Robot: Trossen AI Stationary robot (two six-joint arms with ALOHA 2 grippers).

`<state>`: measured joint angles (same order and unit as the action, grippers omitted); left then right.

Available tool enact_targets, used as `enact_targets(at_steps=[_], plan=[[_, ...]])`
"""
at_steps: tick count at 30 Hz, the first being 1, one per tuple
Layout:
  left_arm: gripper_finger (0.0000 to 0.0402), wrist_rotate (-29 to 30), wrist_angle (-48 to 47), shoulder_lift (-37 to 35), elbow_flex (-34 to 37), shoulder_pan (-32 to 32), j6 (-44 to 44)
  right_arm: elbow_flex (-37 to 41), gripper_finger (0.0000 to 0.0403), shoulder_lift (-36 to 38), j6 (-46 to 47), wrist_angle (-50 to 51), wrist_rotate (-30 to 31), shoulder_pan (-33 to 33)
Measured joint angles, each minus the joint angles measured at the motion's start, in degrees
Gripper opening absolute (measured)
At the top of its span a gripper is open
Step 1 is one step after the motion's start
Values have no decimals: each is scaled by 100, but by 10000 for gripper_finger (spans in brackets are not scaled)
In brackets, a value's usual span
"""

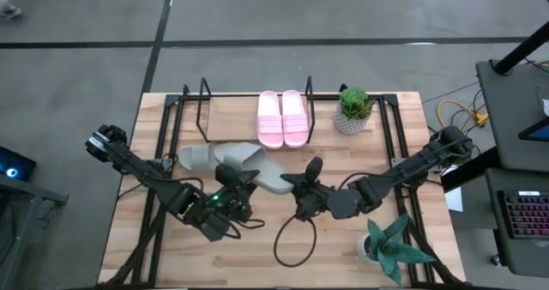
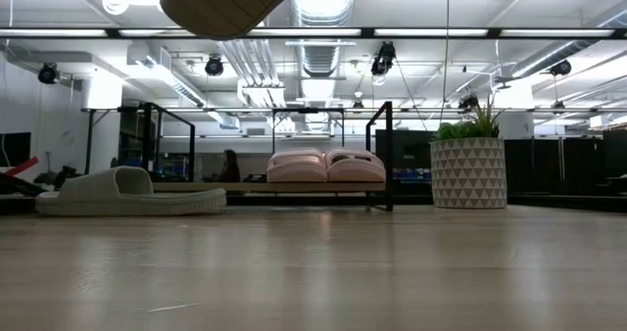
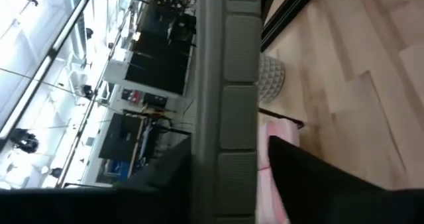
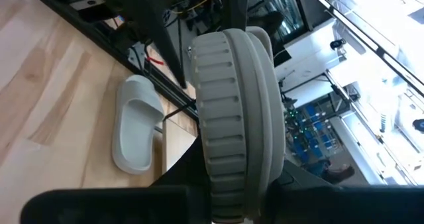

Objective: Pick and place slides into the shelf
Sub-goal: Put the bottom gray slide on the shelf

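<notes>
The pale pink slides (image 1: 283, 118) stand side by side on the shelf (image 1: 227, 118), right of its middle. One grey-green slide (image 1: 196, 157) lies flat on the table in front of the shelf. The other grey-green slide (image 1: 256, 166) is up in the air between my two grippers; in the low view its sole (image 2: 230, 3) shows at the top, clear of the table. My left gripper (image 1: 235, 180) is at the middle of its near long side and my right gripper (image 1: 301, 182) is at its right end. The right one is shut on it; the left one is still closing. My left gripper has the raised slide between its two fingers (image 3: 165, 177), which lie across a long narrow face of moulded blocks (image 3: 228, 118). They come nearly level from the table's left. The slide is lifted clear. My right gripper holds the same slide by its near end (image 4: 238, 184), coming nearly level from the table's right. The slide's own ribbed sole (image 4: 235, 105) hides the place of contact. The slide runs away from the fingers, clear of the table.
A plant in a white patterned pot (image 1: 352, 114) stands at the shelf's right end. A second plant (image 1: 390, 247) stands near the table's front right corner. A black cable loop (image 1: 296, 238) lies at the front middle. The shelf board left of the pink pair is bare.
</notes>
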<state>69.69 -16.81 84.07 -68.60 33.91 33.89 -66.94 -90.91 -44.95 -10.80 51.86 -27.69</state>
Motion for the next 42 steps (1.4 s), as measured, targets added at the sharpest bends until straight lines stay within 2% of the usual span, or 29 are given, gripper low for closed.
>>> enact_targets(at_steps=[5, 8, 15, 20, 25, 32, 42], plan=[[52, -53, 119, -2, 0, 2, 5, 0, 46, 0, -24, 24, 8, -13], [49, -67, 122, -11, 18, -7, 122, 0, 52, 0, 8, 24, 21, -21], [49, -165, -64, -62, 174, 137, 290, -52, 146, 145, 718, 742, 66, -270], [49, -696, -390, -90, 216, 235, 399, -116, 183, 512, 1259, 1505, -249, -665], [48, -1585, -254, -73, 232, 236, 830, -122, 183, 1068, 1947, 1624, -1297, -706], [48, -1963, 621, 0, 209, 199, 1956, -107, 173, 1173, 1984, 1866, -1413, -192], [47, -2473, 810, 14, 199, -68, 2249, -564, 188, 521, 1634, 2025, -1495, 224]])
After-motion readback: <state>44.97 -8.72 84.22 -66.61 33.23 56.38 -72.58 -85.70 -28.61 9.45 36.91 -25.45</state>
